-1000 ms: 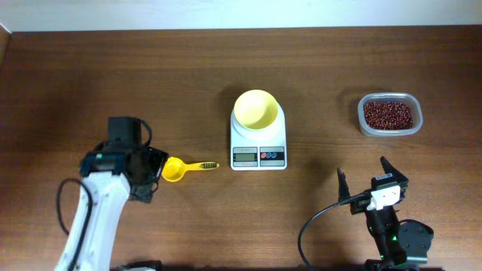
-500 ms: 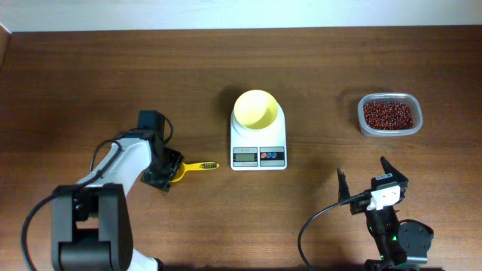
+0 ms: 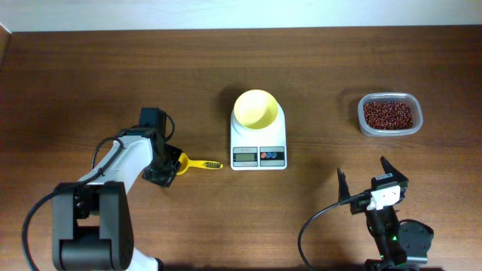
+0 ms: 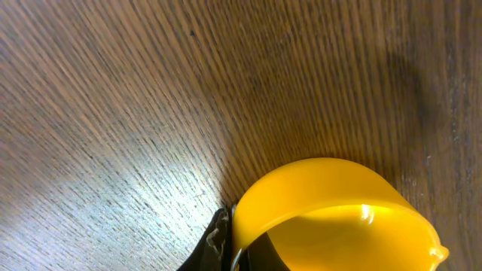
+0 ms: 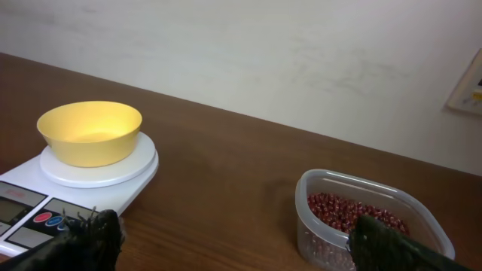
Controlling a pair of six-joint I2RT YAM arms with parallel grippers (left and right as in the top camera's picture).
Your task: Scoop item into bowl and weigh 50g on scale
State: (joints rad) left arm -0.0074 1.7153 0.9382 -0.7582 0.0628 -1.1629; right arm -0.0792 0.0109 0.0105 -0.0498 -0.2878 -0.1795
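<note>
A yellow scoop (image 3: 199,164) lies on the table left of the scale, handle pointing right. My left gripper (image 3: 169,167) is shut on the rim of the scoop's cup; in the left wrist view the yellow cup (image 4: 339,214) fills the lower right, pinched by a dark finger (image 4: 217,242). The pale-yellow bowl (image 3: 256,108) stands empty on the white scale (image 3: 258,147). The red-brown beans (image 3: 388,114) fill a clear container at the right. My right gripper (image 3: 366,181) hovers open near the front right, with nothing between its fingers (image 5: 90,235).
The right wrist view shows the bowl (image 5: 89,132) on the scale (image 5: 113,169) to the left and the clear container (image 5: 320,196) of beans to the right. A pale wall runs behind the table's far edge.
My left arm has swung in to the scoop, and its gripper has gone from open to shut on the cup's rim, nudging the scoop slightly right. The right arm has not moved.
</note>
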